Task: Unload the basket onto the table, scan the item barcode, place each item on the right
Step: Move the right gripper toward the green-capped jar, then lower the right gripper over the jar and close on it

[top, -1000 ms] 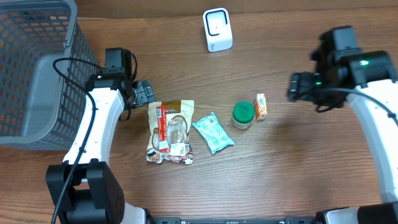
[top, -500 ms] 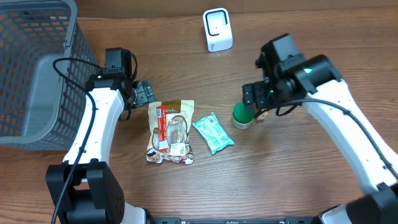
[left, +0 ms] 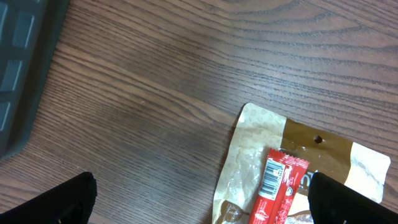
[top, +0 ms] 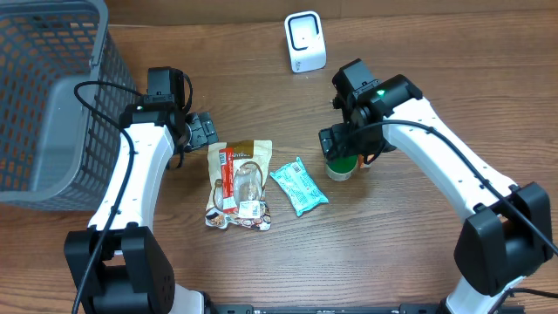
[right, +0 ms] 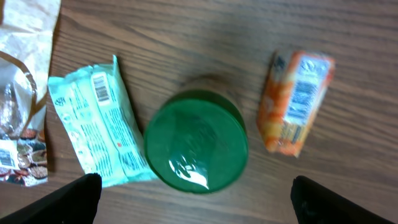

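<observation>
Several items lie mid-table: a green-lidded jar (top: 341, 168) (right: 196, 142), an orange packet (right: 295, 102) to its right, a teal packet (top: 299, 186) (right: 96, 124) to its left, and a brown-and-clear bag (top: 240, 183) (left: 261, 143) with a red barcoded stick (left: 277, 186) on it. The white scanner (top: 304, 41) stands at the back. My right gripper (top: 338, 142) (right: 199, 202) hovers open right over the jar, its fingers straddling the lid without touching. My left gripper (top: 202, 131) (left: 202, 202) is open beside the bag's upper left corner, holding nothing.
A large grey mesh basket (top: 44, 96) (left: 18, 62) fills the far left of the table, close to the left arm. Bare wood lies in front of the items and to the right of the orange packet.
My right arm has swung in from the right edge to above the green-lidded jar, its jaws spreading a little wider. The left arm and all items have stayed put.
</observation>
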